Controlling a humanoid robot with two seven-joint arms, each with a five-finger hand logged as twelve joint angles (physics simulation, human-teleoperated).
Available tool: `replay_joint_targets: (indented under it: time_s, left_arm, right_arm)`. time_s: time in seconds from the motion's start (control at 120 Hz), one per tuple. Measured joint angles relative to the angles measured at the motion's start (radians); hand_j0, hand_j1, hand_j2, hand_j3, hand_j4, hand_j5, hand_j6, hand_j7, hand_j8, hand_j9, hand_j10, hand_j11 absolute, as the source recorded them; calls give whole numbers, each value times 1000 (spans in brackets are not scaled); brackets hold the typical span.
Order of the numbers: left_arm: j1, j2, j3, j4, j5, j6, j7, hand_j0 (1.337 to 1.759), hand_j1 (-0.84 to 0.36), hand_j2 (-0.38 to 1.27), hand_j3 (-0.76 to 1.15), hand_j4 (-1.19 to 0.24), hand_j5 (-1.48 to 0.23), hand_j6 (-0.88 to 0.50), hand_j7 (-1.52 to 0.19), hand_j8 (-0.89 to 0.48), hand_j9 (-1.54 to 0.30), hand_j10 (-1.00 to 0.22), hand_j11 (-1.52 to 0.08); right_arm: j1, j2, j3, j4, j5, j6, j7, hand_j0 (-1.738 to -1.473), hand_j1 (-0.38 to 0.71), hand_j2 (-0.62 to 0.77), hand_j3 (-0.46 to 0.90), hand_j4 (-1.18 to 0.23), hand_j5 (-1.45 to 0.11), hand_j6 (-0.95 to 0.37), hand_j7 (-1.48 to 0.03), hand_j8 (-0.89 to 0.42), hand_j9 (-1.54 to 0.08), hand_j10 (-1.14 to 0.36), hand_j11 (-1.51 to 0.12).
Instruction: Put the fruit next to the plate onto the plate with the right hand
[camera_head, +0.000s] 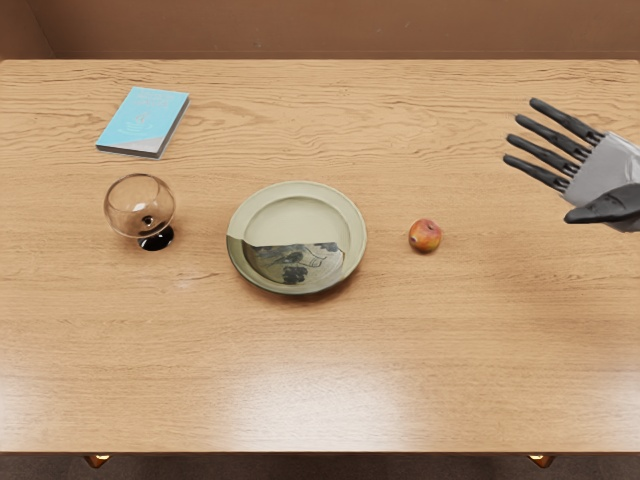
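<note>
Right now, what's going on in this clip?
Nothing is being held yet. The right hand hovers open over the table's right side, fingers spread, apart from everything. The fruit, a small reddish apple-like piece, sits on the table just right of the plate, not touching it. The plate holds no fruit. A glass stands left of the plate, and a light blue book lies farther back. The left arm is out of view.

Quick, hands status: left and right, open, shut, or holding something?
Left: not in view.
Right hand: open, fingers spread, holding nothing; the fruit sits on the table.
</note>
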Motion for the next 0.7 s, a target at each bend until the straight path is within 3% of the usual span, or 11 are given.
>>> replay_joint_targets:
  time_s: [0.167,0.25,0.483,0.583,0.7]
  left_arm:
    - [0,0,0,0,0,0,0,1658,349,0,0,0,0,-1,0,-1,0,0,0]
    - [0,0,0,0,0,0,0,1658,349,0,0,-1,0,-1,0,-1,0,0,0]
    - [0,0,0,0,0,0,0,1658,349,0,0,0,0,-1,0,-1,0,0,0]
    - [0,0,0,0,0,0,0,1658,349,0,0,0,0,-1,0,-1,0,0,0]
    - [0,0,0,0,0,0,0,1658,349,0,0,0,0,-1,0,-1,0,0,0]
  right_arm:
    - [-7,2,-5,1,8,11,0,-1658,-319,-3,0,-25,-34,-25,-34,-25,-34,-25,-34]
    - [53,-7,-86,2,-35,-17,0,-1658,-319,-3,0,-25,-33,-24,-33,-24,-33,-24,-33]
    - [279,-5,-337,61,-595,-95,0,-1658,-313,-5,0,-30,-40,-30,-40,-30,-40,-30,-40]
    - [414,-10,-581,74,-865,-294,0,-1658,-312,-5,0,-31,-41,-31,-41,-31,-41,-31,-41]
    - [491,-9,-733,79,-1052,-474,0,-1658,-310,-6,0,-33,-43,-34,-43,-33,-43,-33,-43]
